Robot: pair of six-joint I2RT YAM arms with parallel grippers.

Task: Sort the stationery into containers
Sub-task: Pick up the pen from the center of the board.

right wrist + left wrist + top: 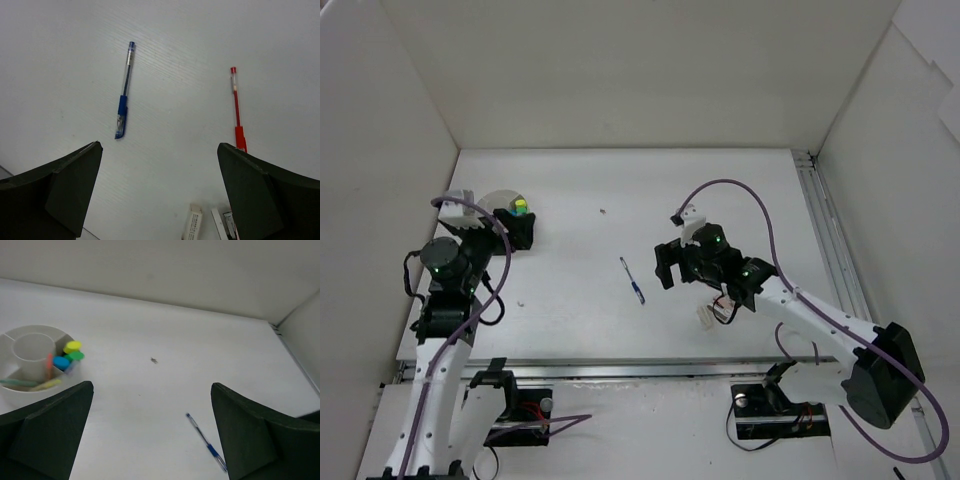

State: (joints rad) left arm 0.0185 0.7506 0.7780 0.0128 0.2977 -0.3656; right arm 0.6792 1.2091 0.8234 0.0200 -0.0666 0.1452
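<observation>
The round white tub (37, 328) stands at the far left; green (76, 355), blue (61, 362) and yellow (72, 346) highlighter ends and a red stick (49, 365) show in its compartments. In the top view the tub (492, 198) is partly hidden by my left gripper (518, 230), which is open and empty just beside it. A blue pen (632, 279) lies mid-table, also in the right wrist view (123, 92). A red pen (236, 110) lies to its right. My right gripper (160, 192) is open and empty above the table near both pens. White eraser blocks (192, 223) lie under it.
White walls enclose the table on the left, back and right. A metal rail (830, 235) runs along the right edge. A small dark speck (603, 211) lies on the far middle of the table. The erasers (706, 317) lie beside the right arm.
</observation>
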